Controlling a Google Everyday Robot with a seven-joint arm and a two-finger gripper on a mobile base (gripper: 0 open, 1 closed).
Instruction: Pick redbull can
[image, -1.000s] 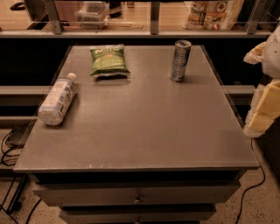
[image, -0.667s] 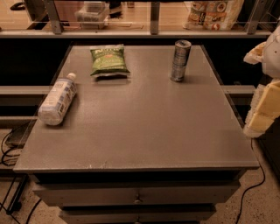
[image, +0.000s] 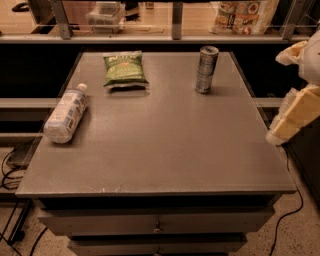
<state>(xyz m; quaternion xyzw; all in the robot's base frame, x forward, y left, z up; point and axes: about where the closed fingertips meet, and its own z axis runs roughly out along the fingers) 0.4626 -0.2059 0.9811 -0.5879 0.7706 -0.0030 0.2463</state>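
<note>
Claw (image: 284, 95) hangs off the right edge of the table (image: 165, 150), clear of the top; its two pale fingers (image: 296, 116) stand well apart with nothing between them, so it reads as open and empty.

Redbull can (image: 206, 69) stands upright on the far right part of the table, near the back edge, well apart from the claw; nothing lies between the two.

Risks as I judge them:
- can is slim and tall, likely to tip; a finger that clips its side on the way in could topple it and send it rolling toward the back rail or off the right edge
- closing too high near the shiny rim may let it slip; closing off-centre may push it away
- coming in low could catch the table's right edge

Green chip bag (image: 125, 69) and clear bottle (image: 66, 116), lying on its side, sit far left; little chance of disturbing them.
</note>
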